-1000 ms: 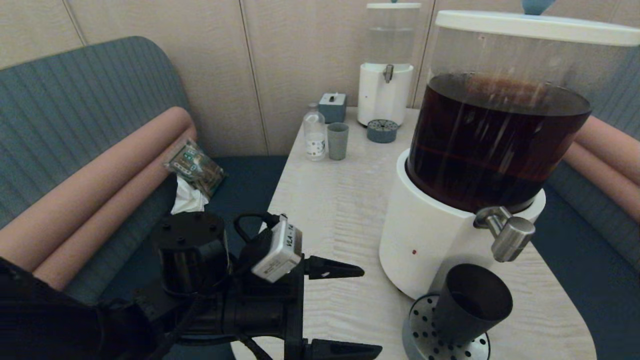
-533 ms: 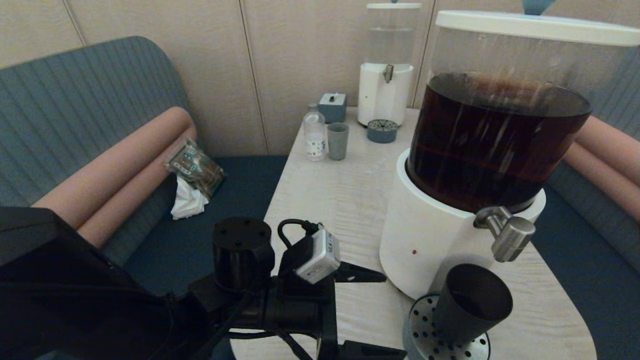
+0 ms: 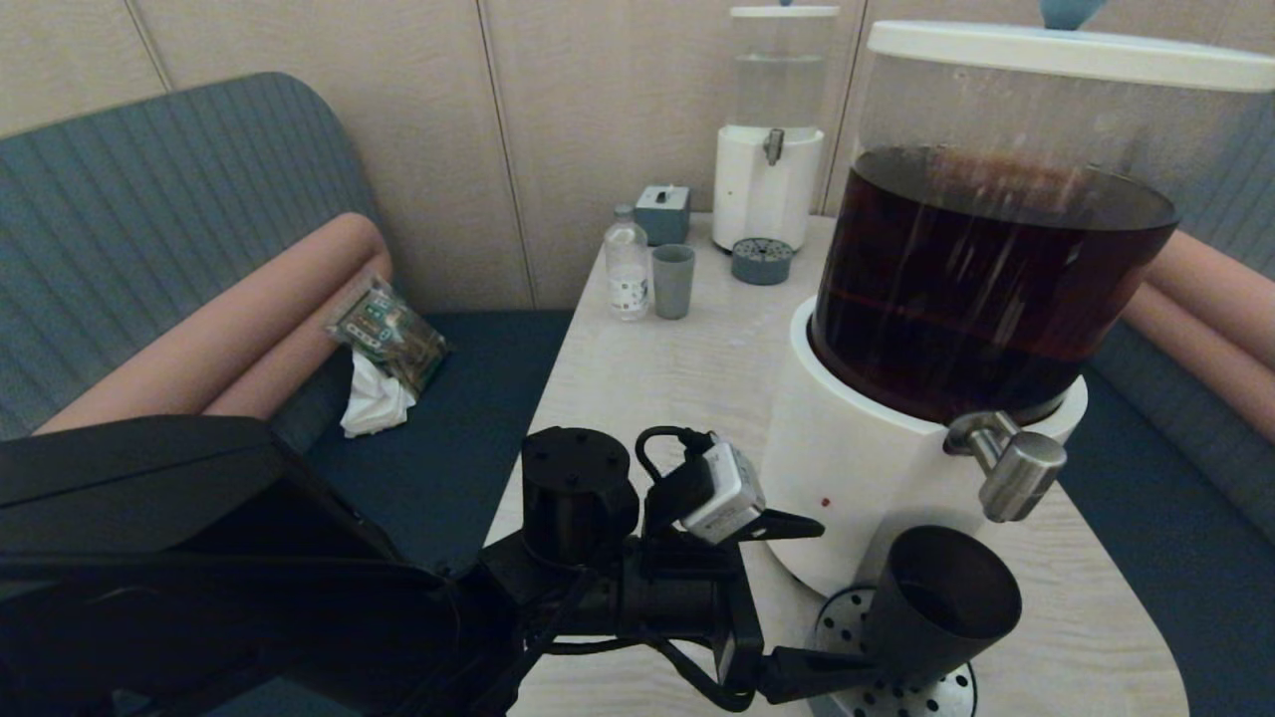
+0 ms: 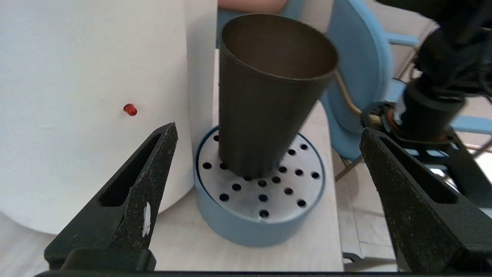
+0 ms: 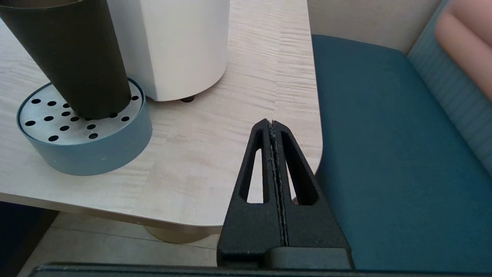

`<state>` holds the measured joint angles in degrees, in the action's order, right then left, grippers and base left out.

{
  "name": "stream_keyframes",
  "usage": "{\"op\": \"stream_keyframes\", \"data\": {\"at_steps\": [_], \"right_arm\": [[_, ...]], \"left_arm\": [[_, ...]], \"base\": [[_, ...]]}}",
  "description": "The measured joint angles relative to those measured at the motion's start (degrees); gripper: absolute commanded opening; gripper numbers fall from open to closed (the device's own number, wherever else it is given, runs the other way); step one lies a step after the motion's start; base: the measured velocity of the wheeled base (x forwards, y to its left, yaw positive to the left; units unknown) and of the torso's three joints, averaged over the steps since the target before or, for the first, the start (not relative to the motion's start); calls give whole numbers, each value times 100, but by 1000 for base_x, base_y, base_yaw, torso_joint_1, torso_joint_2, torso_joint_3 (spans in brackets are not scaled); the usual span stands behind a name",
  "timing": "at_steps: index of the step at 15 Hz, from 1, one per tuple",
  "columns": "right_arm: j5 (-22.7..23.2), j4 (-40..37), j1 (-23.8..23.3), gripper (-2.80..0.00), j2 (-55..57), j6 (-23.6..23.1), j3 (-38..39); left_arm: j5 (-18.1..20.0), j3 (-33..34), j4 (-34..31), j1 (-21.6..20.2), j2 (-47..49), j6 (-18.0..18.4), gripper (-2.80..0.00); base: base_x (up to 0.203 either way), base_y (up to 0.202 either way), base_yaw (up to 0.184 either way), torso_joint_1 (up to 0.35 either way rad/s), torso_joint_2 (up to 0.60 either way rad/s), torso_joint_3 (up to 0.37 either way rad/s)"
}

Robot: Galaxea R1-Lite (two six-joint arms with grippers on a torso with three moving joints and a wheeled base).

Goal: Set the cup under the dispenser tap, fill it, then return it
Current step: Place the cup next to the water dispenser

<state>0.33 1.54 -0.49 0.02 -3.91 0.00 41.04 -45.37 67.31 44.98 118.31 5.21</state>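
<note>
The black cup point(image 3: 936, 607) stands upright on a round perforated drip tray point(image 3: 835, 665) beneath the steel dispenser tap point(image 3: 1011, 468) of the big dispenser point(image 3: 996, 279) with dark brown liquid. My left gripper point(image 3: 842, 597) is open just left of the cup, at the level of its lower half. In the left wrist view the cup point(image 4: 265, 100) lies ahead, between the spread fingers point(image 4: 153, 173), and neither finger touches it. My right gripper point(image 5: 272, 122) is shut and empty above the table's near right corner, to the right of the cup point(image 5: 77, 57); the head view does not show it.
The dispenser's white base point(image 4: 77, 96) sits close to one left finger. At the far end of the table stand a grey-blue tumbler point(image 3: 672, 281), a small bottle point(image 3: 627, 264), a grey box point(image 3: 662, 212) and the clear-liquid dispenser point(image 3: 769, 129). Blue bench seats point(image 5: 384, 154) flank the table.
My left arm has swept to the right across the table's near edge, bringing its open fingers up to the cup. The cup has stayed on the drip tray.
</note>
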Motion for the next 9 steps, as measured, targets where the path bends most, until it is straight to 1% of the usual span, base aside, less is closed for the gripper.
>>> {"op": "stream_keyframes", "data": {"at_steps": [9], "right_arm": [[2,-3,-2,-280,0,0,0]], "left_arm": [[-481,-308,-36,251,295,26,0]], "base": [[0,0,0,0,0,0]]}}
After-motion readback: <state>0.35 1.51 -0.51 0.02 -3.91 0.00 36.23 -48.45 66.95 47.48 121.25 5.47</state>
